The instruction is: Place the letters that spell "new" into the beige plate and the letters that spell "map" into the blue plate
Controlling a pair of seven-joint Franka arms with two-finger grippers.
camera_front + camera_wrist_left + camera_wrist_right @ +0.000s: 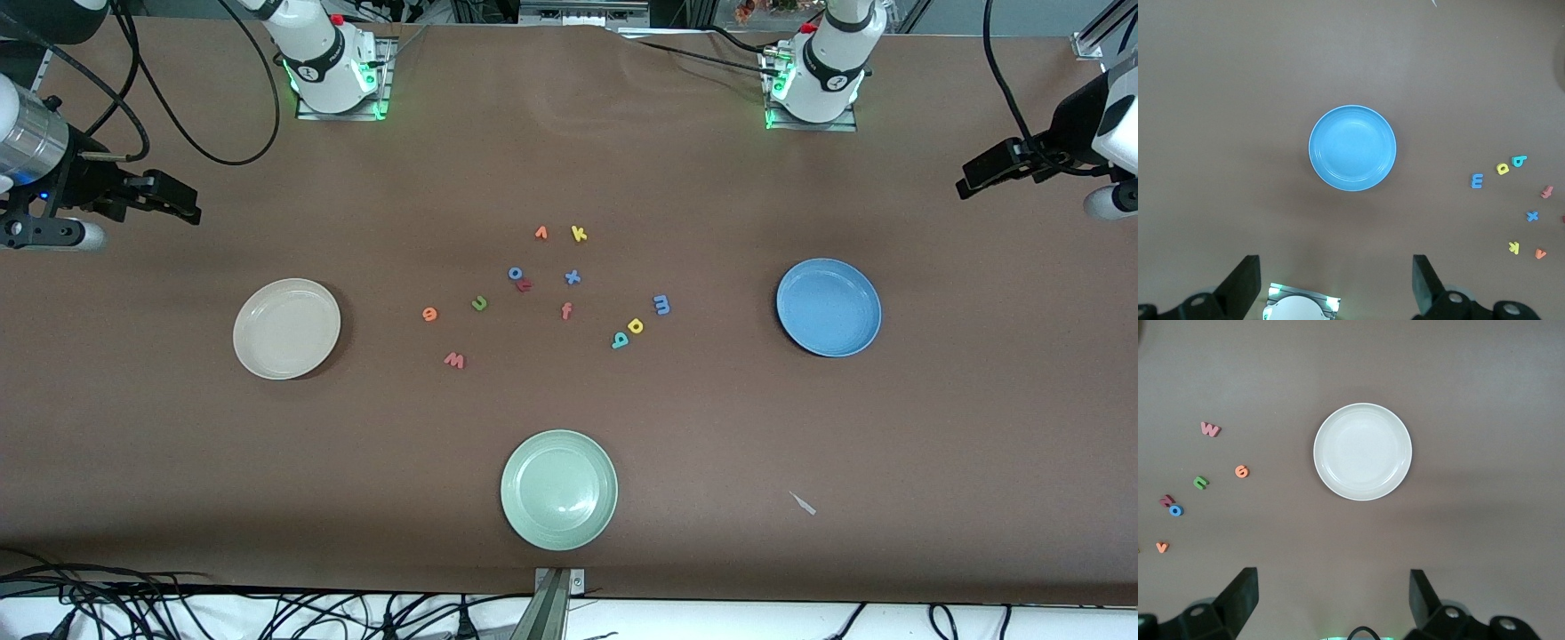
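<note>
Both claws open, raised, letters loose btwn beige plate (286, 328), blue plate (829, 307)

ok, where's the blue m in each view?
Front view: the blue m lies on the table between the blue plate and the yellow and teal letters.
Left wrist view: the m shows beside the same plate.
Right wrist view: not in it.
Shared landmark: the blue plate.

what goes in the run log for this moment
stage: not started | left gripper: open, above blue plate | right gripper: open, above beige plate | letters: all on table | plates: empty
</note>
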